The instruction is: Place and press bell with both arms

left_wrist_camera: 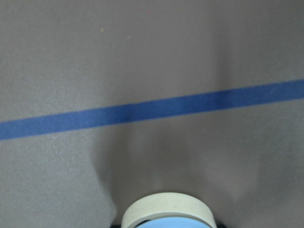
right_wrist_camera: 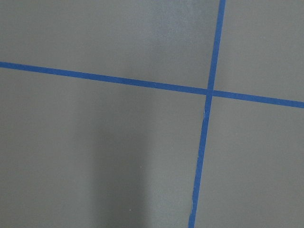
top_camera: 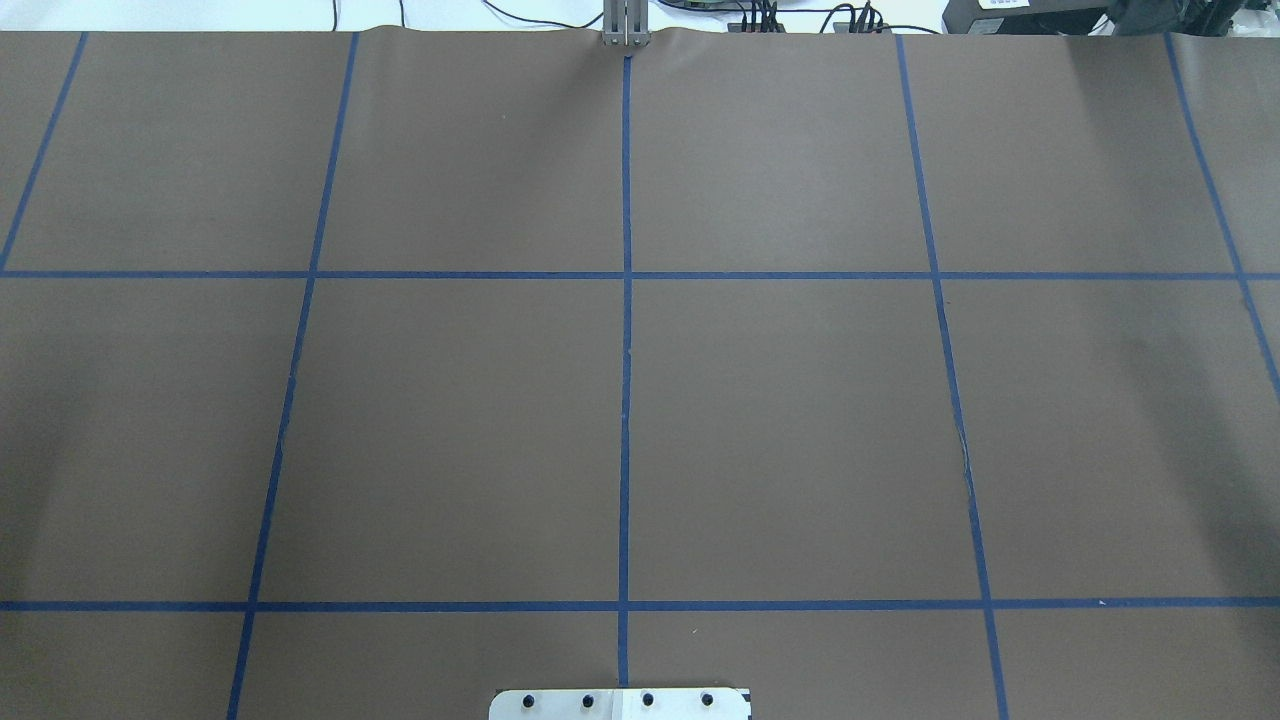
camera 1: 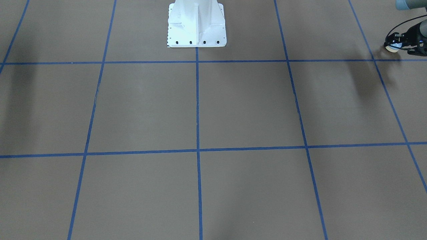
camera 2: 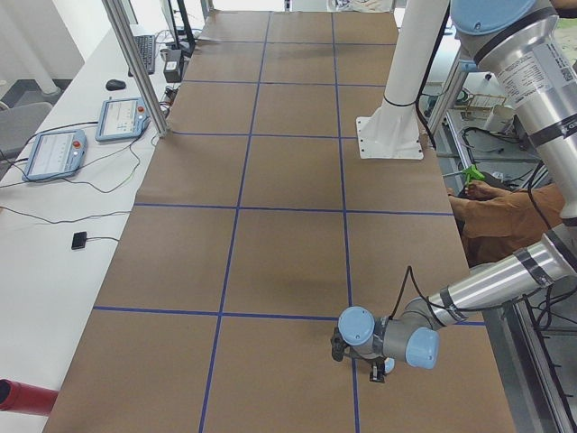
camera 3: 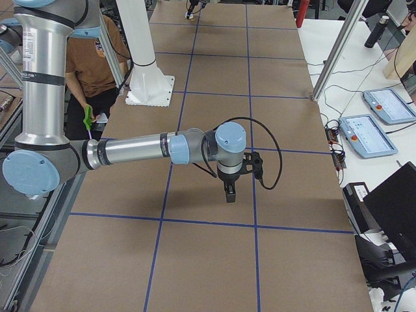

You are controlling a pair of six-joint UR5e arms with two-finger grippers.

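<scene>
My left gripper is at the table's left end, close to my base side, and is shut on the bell. It holds the bell low over the brown table. In the left wrist view the bell's cream rim fills the bottom edge, with light blue behind it and a blue tape line beyond. My left arm reaches low over the table's near end. My right arm stretches over the table, and its gripper points down above the surface. I cannot tell whether it is open or shut.
The white pedestal is bolted at the robot's side, also in the overhead view. A seated operator is beside it. Teach pendants lie on the white side bench, and metal posts stand at the table's edge.
</scene>
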